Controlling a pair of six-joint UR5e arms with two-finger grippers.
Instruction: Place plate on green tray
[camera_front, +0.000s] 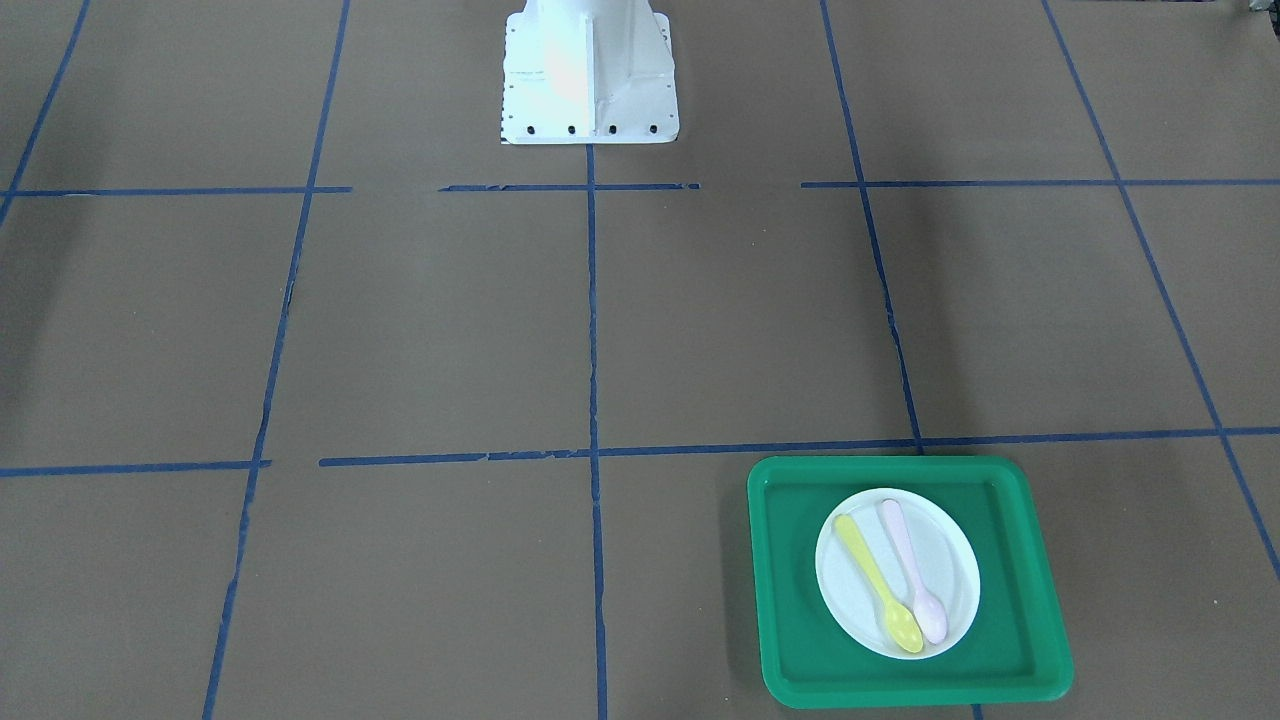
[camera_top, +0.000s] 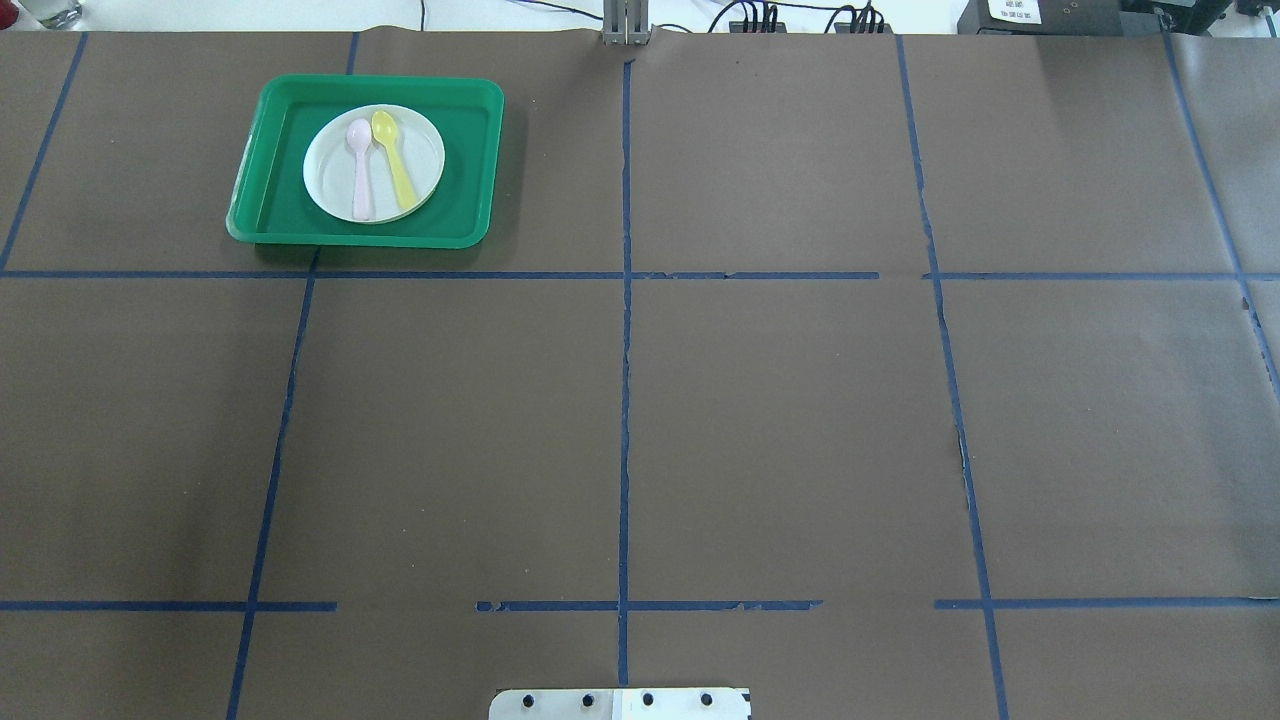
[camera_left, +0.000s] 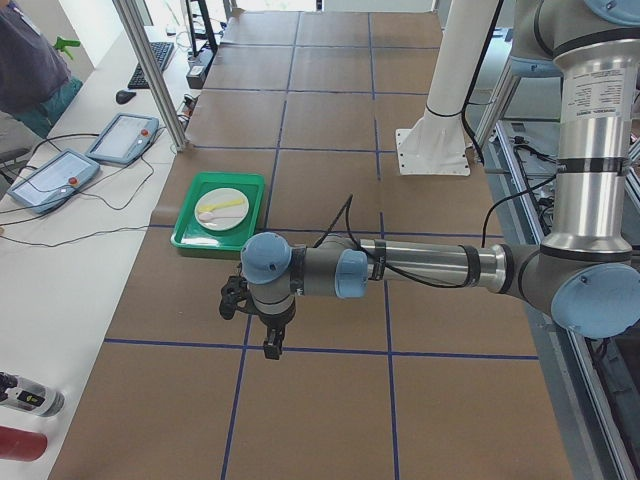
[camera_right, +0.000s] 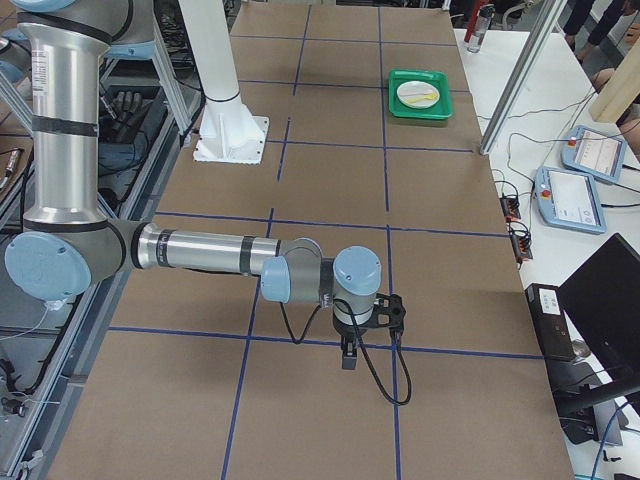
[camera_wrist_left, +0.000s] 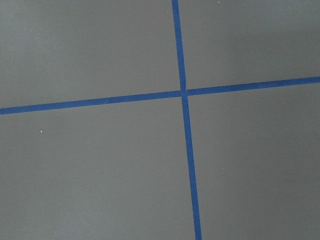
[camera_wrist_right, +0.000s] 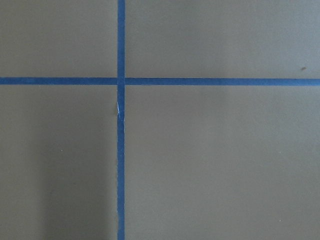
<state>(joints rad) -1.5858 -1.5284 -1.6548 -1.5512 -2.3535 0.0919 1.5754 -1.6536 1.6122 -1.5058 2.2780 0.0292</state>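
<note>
The small white plate (camera_front: 855, 600) lies inside the green tray (camera_front: 1020, 560), near its middle, with a yellow spoon (camera_front: 878, 585) and a pale pink spoon (camera_front: 912, 565) on it. In the overhead view the plate (camera_top: 328, 172) and tray (camera_top: 470, 150) sit at the table's far left. My left gripper (camera_left: 270, 342) shows only in the exterior left view, raised over the table short of the tray (camera_left: 190, 238); I cannot tell if it is open or shut. My right gripper (camera_right: 347, 357) shows only in the exterior right view, far from the tray (camera_right: 400, 108); its state is unclear too.
The table is brown paper with a blue tape grid (camera_top: 625, 400). The robot's white base (camera_front: 588, 70) stands at the robot's edge. A metal post (camera_left: 150, 70), teach pendants (camera_left: 122, 137) and an operator are beyond the table's far edge.
</note>
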